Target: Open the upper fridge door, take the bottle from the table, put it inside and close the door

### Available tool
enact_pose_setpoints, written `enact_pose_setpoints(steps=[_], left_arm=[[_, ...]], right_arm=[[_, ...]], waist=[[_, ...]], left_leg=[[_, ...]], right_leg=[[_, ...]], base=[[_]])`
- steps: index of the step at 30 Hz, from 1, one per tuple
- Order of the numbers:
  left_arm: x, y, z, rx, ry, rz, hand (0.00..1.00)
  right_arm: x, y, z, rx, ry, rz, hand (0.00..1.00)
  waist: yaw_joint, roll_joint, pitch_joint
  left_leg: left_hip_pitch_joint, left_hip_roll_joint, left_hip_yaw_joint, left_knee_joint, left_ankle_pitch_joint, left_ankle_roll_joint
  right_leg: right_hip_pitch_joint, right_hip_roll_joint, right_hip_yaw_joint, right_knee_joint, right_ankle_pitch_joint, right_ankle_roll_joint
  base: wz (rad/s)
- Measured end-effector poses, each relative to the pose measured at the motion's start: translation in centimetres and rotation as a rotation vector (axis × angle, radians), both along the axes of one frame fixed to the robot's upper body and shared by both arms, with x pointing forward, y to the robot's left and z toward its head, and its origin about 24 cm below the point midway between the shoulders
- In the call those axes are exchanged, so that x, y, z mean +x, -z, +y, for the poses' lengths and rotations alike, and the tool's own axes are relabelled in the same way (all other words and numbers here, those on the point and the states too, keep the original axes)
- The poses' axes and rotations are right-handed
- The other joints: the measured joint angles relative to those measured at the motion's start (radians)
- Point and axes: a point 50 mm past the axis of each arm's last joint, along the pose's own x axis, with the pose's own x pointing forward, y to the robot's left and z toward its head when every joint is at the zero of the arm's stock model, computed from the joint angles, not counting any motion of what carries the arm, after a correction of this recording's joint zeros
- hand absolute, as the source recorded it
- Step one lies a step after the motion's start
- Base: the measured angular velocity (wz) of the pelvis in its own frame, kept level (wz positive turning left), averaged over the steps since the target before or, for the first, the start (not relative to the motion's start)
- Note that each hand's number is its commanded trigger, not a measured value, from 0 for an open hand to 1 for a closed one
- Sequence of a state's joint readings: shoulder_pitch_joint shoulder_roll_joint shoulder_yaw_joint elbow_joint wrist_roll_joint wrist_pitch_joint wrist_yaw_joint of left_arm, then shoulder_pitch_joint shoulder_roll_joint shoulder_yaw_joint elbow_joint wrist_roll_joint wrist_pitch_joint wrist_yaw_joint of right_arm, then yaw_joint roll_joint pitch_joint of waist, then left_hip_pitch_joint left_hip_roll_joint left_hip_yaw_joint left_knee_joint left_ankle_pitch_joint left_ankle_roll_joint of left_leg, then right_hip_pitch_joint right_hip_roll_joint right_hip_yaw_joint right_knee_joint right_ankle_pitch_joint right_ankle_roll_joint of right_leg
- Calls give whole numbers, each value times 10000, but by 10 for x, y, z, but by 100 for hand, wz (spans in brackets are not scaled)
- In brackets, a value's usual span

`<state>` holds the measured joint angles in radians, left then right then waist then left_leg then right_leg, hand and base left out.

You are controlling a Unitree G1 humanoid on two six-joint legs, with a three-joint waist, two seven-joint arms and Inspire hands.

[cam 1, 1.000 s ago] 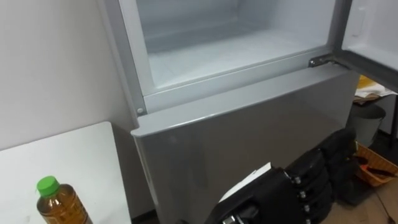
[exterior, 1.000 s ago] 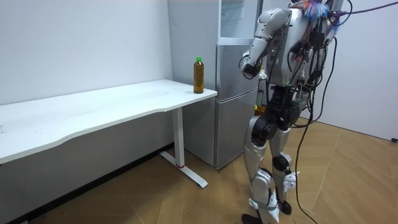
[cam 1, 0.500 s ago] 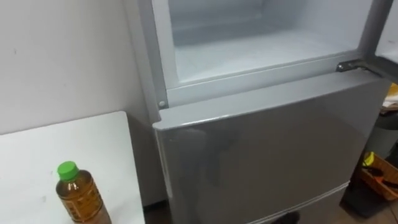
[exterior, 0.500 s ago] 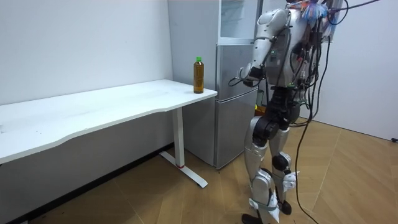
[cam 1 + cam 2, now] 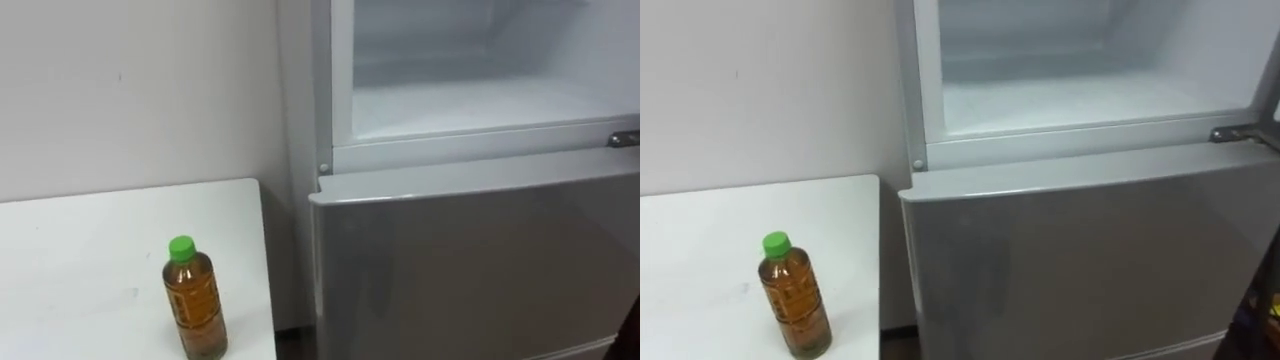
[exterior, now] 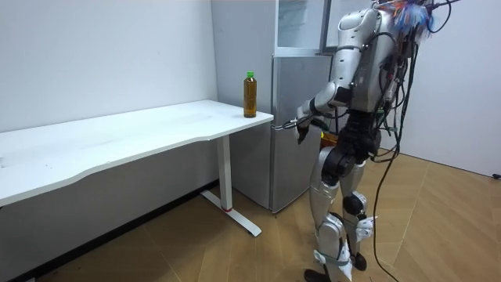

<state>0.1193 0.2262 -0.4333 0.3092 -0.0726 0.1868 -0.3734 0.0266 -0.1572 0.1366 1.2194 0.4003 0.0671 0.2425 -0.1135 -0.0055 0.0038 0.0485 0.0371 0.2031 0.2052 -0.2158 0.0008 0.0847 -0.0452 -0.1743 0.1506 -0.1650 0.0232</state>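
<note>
The left hand [image 6: 302, 124] hangs before the fridge's lower door [image 5: 470, 260], fingers loose, holding nothing. To the room view's left of them, the bottle [image 5: 195, 300], full of amber liquid, stands upright on the worktop [image 5: 80, 260]. The upper compartment [image 5: 480, 95] is open.

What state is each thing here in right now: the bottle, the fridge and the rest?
bottle: upright on the table, green cap on, not held.
upper fridge compartment: open, nothing visible inside.
lower fridge door: shut.
left hand: low in front of the lower fridge door, apart from the bottle.
</note>
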Motion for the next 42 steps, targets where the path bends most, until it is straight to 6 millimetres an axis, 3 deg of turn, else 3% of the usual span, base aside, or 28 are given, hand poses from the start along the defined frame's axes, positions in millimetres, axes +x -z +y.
enact_pose_setpoints(steps=[2, 9, 14, 19, 28, 35, 42], left_arm=[[-10, 11, 8, 487, -216, 377, 0], [-49, 48, 40, 2127, -1445, 1701, 0], [-77, 69, 60, 2991, -2908, 2713, 0], [-82, 73, 62, 2926, -4224, 2758, 0], [-103, 79, 81, 3199, -6416, 3328, 0], [-118, 83, 85, 3142, -8106, 3935, 0], [-118, 83, 85, 3171, -8271, 3932, 0]], right_arm=[[-2, 0, 0, -13, -109, -17, 0], [-6, 1, 2, 6, -79, -44, 0], [-10, 2, 3, 64, 118, -69, 0], [-14, 2, 3, 36, 124, -34, 0], [-16, 3, 4, -207, -81, 51, 0], [-26, 4, 4, -237, 154, 284, 0], [-32, 5, 4, -381, 322, 464, 0]], waist=[[58, -9, -23], [161, -150, 41], [350, -177, 42], [667, -230, 85], [955, -240, -14], [1082, -227, -10], [1379, -229, -60]], left_leg=[[36, -3, -17, -1, 4, -6], [130, -84, -236, -4, 14, -16], [178, -132, -431, -20, 12, -16], [149, -137, -505, -59, 10, -20], [137, -156, -735, -72, 10, -23], [174, -165, -804, -174, 14, -32], [177, -161, -822, -168, 26, -46]], right_leg=[[53, -1, -16, 1, -6, -1], [198, -55, -176, -38, -122, 30], [344, -71, -353, -175, -138, 40], [354, -80, -482, -188, -174, 40], [420, -99, -742, -136, -190, 39], [607, -99, -837, -132, -189, 39], [581, -89, -825, -123, -186, 35]], base=[[2], [9], [11], [6], [7], [2], [0]])
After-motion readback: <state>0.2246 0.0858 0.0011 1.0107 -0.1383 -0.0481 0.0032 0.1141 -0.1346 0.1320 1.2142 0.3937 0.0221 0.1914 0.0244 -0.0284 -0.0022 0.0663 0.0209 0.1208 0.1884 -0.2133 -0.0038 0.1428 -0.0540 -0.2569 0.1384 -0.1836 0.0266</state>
